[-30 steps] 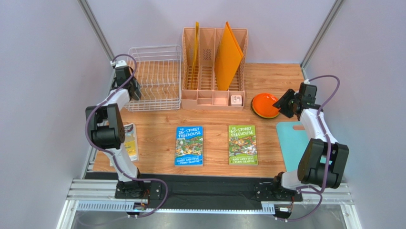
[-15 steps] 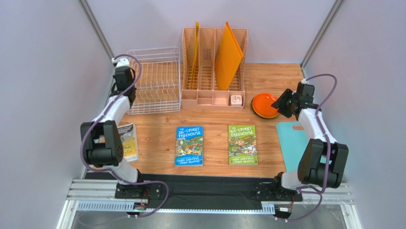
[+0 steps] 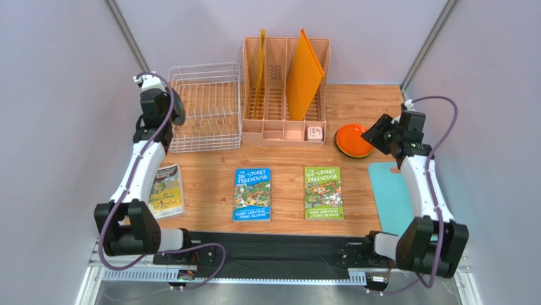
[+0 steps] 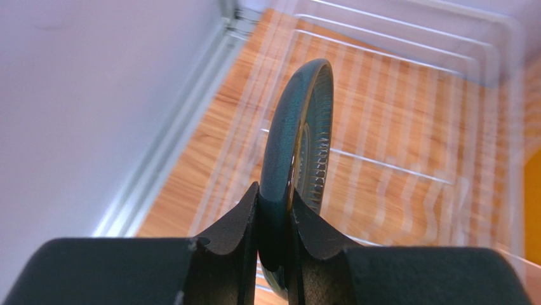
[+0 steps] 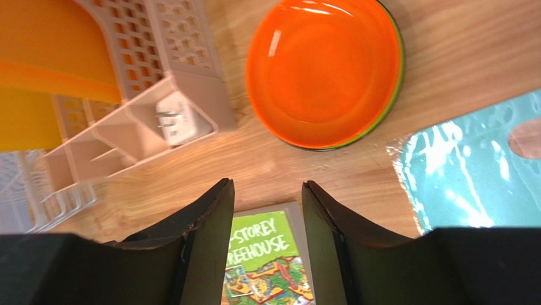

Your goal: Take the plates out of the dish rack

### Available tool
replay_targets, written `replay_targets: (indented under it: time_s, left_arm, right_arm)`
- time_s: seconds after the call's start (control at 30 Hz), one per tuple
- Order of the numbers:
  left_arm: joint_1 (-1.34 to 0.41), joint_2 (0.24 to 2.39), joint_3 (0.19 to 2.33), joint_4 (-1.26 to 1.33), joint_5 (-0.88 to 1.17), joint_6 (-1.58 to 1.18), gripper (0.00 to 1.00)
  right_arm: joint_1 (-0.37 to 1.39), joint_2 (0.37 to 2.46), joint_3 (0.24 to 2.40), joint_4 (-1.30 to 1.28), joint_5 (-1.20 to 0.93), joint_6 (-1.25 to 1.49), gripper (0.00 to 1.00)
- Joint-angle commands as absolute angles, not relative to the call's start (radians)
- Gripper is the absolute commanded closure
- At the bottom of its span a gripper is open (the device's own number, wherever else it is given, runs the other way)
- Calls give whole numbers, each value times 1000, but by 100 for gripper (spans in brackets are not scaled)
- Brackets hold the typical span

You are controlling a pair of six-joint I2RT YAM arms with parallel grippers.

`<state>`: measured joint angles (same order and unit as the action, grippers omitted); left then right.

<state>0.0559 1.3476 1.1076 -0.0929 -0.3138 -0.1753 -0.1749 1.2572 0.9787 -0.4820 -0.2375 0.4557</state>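
Left gripper [image 4: 274, 190] rose from white wire dish rack [image 3: 206, 141], clamping round dark teal plate [image 4: 298, 127], seemingly the last; right gripper [image 5: 267, 187] gaped empty.

Bare wood strip [image 3: 209, 159] between dish rack [image 3: 209, 114] and blue book [image 3: 252, 194]; peach organizer [image 3: 284, 127] just beside rack's right

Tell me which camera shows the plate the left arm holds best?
Left wrist view: the dark teal plate stands close-up, edge-on, pinched between the fingers. The top view shows a small dark sliver by the dish rack; the right wrist view, nothing.
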Motion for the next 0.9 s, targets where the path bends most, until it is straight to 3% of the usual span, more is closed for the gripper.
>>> replay_targets:
  time_s: [0.0,0.13,0.33,0.87]
  left_arm:
    - [40,1253,1129,-147,-7,-389,100]
    - [28,1212,1039,-72,289,-524,100]
    - [-66,1198,934,99,518,-713,100]
    - [-376,1272,801,360,538,-859,100]
  right_arm:
    - [-143,1114,966,-463,-347,449,51]
    - [-97,1055,936,-420,-413,472,46]
    - [69,1049,893,-328,-430,540,44]
    - [317,1238,836,78,-503,713,44]
